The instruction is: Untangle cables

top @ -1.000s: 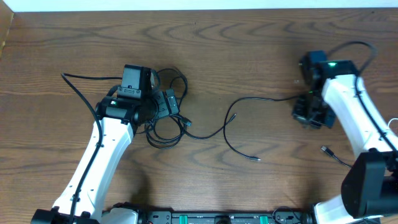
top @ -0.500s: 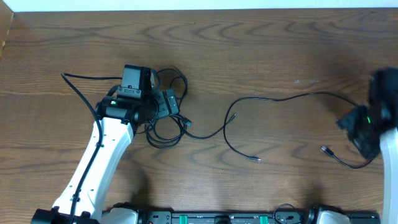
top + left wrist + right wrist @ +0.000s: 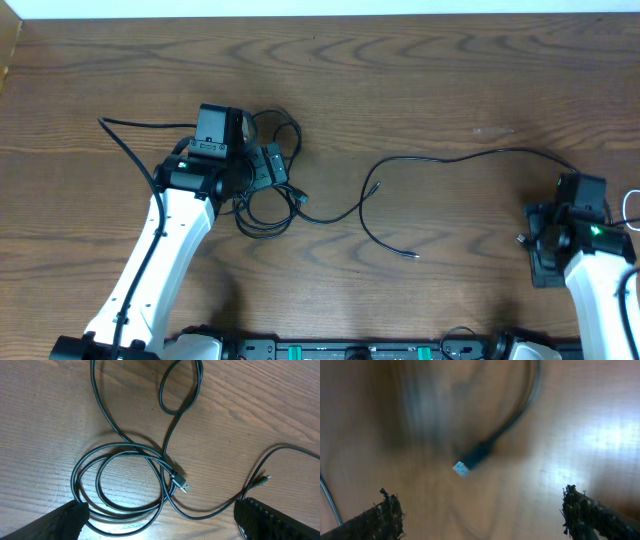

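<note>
Loosely looped cables [image 3: 166, 460], wooden table [image 3: 400, 80]

A coiled black cable [image 3: 263, 236] is lying in loops at the left; a second black cable [image 3: 470, 155] is trailing loosely from centre to right.

Beyond the long black cable [image 3: 450, 158], toward the far edge, we see bare table [image 3: 400, 70], open for passing. Left of it, the coiled cable [image 3: 298, 198] and the left arm [image 3: 165, 240] block the way; the right arm [image 3: 600, 280] stands at its right end.
</note>
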